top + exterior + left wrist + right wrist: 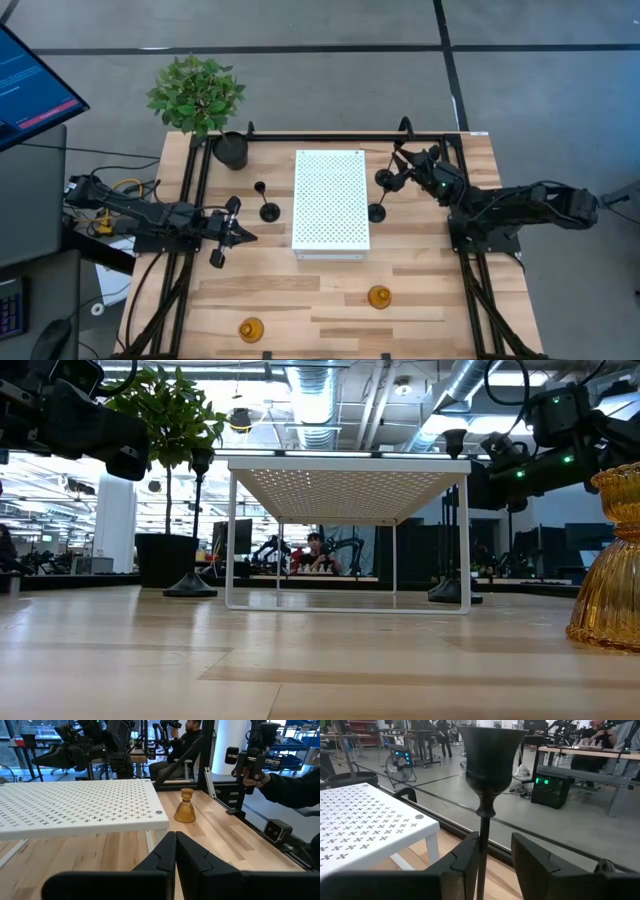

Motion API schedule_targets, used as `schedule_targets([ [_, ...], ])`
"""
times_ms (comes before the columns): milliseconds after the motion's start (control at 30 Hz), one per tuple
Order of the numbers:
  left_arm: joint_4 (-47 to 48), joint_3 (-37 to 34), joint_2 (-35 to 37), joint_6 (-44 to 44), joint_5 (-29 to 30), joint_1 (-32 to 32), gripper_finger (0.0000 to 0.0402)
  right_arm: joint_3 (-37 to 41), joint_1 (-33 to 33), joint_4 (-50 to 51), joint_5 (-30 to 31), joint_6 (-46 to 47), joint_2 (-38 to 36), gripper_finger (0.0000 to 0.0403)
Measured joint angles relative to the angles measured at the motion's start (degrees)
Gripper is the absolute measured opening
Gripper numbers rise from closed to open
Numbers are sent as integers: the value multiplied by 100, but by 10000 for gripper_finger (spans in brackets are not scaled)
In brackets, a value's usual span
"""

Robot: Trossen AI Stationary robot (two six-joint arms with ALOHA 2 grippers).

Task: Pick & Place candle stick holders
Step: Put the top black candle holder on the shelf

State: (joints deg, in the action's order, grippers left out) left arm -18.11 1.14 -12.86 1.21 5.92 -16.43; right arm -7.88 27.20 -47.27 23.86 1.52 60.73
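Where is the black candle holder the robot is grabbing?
In the high view, the black candle holder stands at the table's right side, between the white rack and the right gripper, whose fingers sit around its stem.

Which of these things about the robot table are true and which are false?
1. The right hand has its fingers around the stem of a black candle holder. True.
2. The left hand is wide open. False: its fingers are pressed shut, holding nothing.
3. Two amber holders stand on the wooden table. True.
4. A candle holder stands on top of the white rack. False: its top is bare.
5. The plant pot sits near a table corner. True.
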Motion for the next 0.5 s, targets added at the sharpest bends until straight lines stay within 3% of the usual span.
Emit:
schedule_targets([
  [333,0,-1,0,0,0,0,10,0,-7,7,-3,-6,0,11],
  [500,2,1,0,0,2,0,10,0,-25,9,2,0,-1,10],
])
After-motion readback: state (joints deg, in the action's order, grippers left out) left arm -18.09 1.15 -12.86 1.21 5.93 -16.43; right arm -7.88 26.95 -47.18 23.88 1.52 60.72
